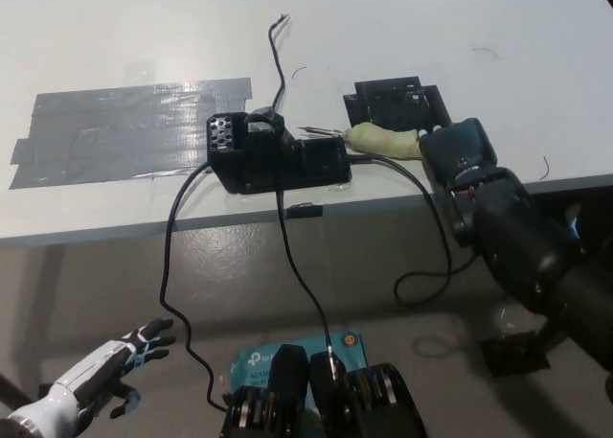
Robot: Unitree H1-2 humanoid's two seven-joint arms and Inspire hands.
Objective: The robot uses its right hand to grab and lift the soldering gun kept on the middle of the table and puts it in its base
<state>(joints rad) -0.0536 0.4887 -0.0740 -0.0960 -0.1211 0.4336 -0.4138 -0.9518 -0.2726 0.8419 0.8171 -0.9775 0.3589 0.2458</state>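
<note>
Electronics workshop: soldering station (273,160), cables (297,275)

White left hand (91,379); bulky black right hand (462,157).

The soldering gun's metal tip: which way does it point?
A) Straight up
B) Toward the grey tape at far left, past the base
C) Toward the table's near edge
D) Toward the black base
D: the soldering gun lies flat on the table, handle end at the black right hand, and its thin tip points left at the base right beside it.
</note>
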